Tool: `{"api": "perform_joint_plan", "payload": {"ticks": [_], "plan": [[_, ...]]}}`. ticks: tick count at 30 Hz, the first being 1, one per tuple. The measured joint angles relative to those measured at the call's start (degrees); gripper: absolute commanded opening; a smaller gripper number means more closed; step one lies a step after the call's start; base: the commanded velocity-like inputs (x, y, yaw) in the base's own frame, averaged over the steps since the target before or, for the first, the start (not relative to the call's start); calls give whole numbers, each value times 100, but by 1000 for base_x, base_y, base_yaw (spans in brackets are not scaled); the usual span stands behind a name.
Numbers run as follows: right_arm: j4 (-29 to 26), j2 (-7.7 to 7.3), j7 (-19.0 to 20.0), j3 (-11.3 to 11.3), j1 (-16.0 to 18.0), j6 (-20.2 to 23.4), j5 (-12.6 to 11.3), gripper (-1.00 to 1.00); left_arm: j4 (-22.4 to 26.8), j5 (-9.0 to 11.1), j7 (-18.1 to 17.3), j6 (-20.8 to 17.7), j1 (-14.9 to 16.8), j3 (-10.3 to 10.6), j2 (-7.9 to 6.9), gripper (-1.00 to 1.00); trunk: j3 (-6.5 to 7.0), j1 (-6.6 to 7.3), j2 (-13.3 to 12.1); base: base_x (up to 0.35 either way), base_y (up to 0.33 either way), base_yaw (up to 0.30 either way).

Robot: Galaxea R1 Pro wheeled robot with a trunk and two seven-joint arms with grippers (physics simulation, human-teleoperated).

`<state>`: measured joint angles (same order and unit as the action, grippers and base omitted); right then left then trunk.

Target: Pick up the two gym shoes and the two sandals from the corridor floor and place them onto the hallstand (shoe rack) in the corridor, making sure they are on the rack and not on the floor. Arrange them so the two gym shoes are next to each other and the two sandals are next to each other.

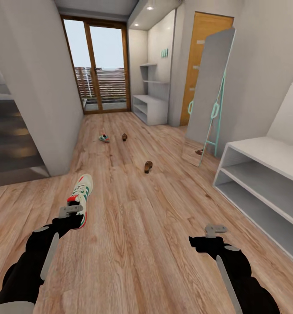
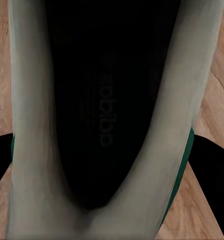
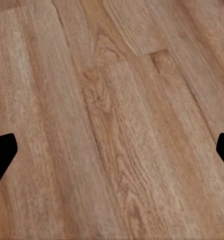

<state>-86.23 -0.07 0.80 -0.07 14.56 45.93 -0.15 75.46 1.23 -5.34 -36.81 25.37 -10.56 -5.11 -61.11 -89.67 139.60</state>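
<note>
Daylight floods in through the tall wood-framed glass doors (image 1: 101, 65) at the corridor's far end, leaving the warm light-brown wood-plank floor (image 1: 155, 226) evenly bright with only faint, soft shadows. Straight walls lean outward toward the head view's edges. The left wrist view is dim and soft-focused.

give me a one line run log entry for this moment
left gripper: shut on gym shoe | right gripper: open, empty | hallstand: bare
</note>
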Motion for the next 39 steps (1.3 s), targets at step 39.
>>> {"api": "perform_joint_plan", "payload": {"ticks": [39], "plan": [[-1, 1, 0, 5, 0, 2, 0, 100, -2, 0, -2, 6, -1, 1, 1, -100, 364, 1, 0, 311, 115, 65]]}}
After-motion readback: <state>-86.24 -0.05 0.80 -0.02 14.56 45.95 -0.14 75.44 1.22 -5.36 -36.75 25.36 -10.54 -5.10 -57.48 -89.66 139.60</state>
